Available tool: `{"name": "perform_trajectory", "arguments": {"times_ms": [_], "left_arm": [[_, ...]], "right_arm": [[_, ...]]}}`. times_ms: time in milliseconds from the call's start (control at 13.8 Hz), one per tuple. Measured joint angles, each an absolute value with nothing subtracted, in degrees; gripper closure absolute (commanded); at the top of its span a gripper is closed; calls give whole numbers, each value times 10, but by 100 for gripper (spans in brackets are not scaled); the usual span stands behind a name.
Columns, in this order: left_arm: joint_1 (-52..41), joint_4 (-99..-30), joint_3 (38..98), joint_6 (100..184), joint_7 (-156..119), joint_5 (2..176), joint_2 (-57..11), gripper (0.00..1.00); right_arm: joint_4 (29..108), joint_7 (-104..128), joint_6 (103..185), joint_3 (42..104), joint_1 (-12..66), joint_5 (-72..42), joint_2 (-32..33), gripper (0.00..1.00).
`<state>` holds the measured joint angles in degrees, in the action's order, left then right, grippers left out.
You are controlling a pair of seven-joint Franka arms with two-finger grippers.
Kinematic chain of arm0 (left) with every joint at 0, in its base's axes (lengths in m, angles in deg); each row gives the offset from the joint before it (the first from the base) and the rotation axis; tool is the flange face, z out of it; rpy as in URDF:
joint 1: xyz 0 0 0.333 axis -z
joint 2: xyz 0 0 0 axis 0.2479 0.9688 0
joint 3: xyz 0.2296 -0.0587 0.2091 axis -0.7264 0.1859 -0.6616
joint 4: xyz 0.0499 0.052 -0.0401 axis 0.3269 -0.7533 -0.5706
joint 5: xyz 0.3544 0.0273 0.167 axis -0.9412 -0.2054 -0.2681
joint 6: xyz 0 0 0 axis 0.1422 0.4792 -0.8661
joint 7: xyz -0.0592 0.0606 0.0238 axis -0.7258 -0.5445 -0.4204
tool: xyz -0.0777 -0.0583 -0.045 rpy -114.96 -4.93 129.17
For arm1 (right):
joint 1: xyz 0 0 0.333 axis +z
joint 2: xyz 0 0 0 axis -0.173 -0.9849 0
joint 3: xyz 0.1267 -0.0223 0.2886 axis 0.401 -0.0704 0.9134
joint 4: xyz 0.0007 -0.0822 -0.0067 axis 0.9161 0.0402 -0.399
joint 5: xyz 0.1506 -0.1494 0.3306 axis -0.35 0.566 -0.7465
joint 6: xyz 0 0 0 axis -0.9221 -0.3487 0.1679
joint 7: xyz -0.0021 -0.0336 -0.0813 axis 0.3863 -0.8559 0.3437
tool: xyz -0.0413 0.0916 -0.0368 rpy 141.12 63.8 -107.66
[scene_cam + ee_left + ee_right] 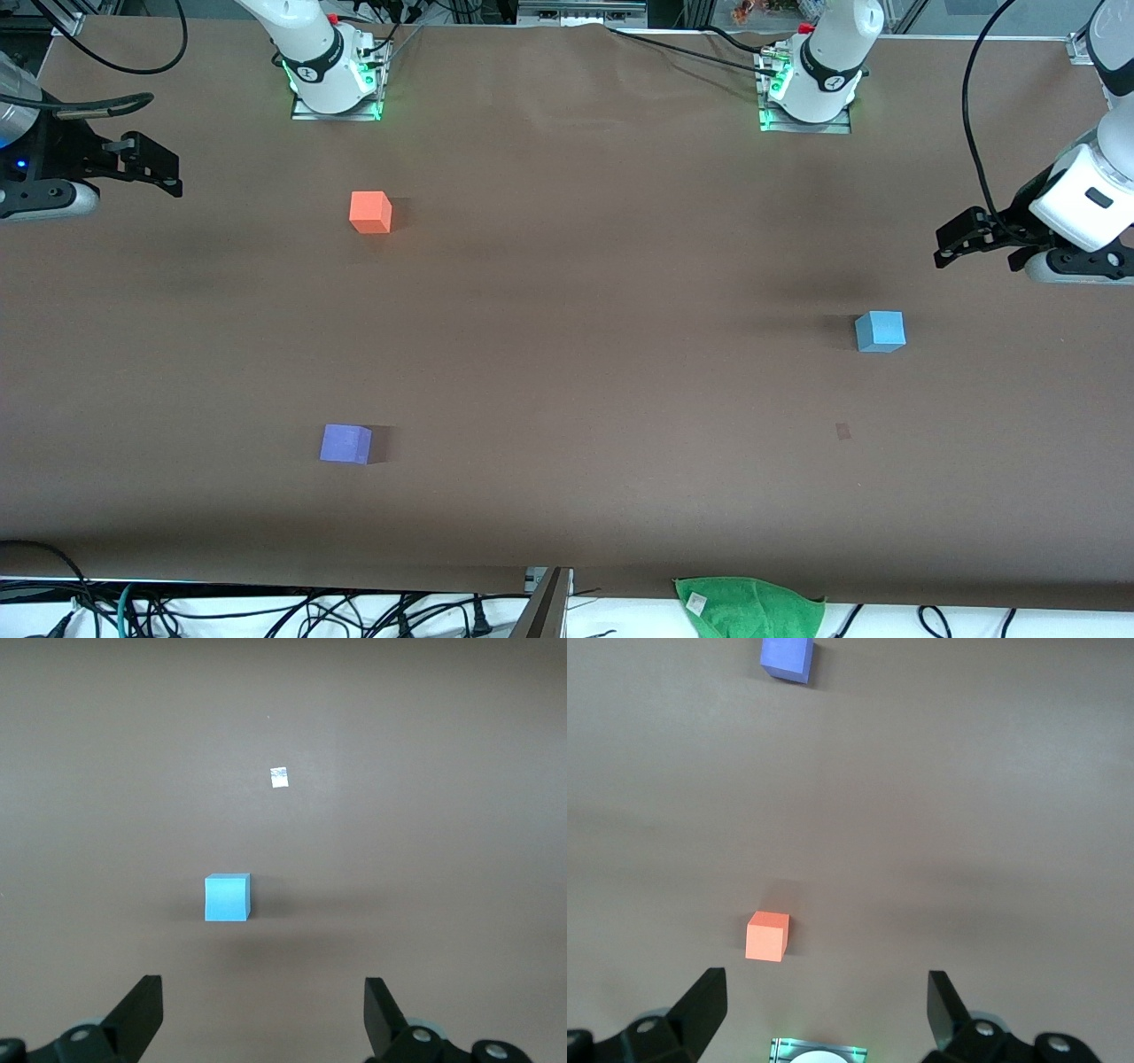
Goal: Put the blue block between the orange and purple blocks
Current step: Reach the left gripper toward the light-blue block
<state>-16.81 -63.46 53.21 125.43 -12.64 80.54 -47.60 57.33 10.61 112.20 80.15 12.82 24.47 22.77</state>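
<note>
Blue block [880, 331] sits alone toward left arm's end of counter [602, 372]; orange block [370, 213], purple block [345, 444] well apart; left claw [961, 237] and right claw [146, 164] both hover spread wide, holding nothing.

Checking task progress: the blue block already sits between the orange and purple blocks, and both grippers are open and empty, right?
Not quite. The front view shows the blue block alone toward the left arm's end, away from the orange block and purple block. Left gripper and right gripper are open, empty.

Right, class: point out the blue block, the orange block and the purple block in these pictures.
blue block [880, 331], front view, centre of its visible faces.
orange block [370, 212], front view, centre of its visible faces.
purple block [345, 443], front view, centre of its visible faces.
</note>
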Motion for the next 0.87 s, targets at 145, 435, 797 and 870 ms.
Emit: {"name": "perform_trajectory", "arguments": {"times_ms": [145, 435, 797, 870], "left_arm": [[-167, -635, 531, 1247, -127, 805, -478, 0], [-167, -634, 527, 1225, -127, 805, -480, 0], [-162, -634, 530, 1210, -126, 805, -480, 0], [-162, -634, 530, 1207, -126, 805, -480, 0]], "right_arm": [[573, 106, 1122, 802, 128, 245, 228, 0], [573, 106, 1122, 802, 128, 245, 228, 0], [573, 106, 1122, 802, 128, 244, 228, 0], [573, 106, 1122, 802, 128, 244, 228, 0]]}}
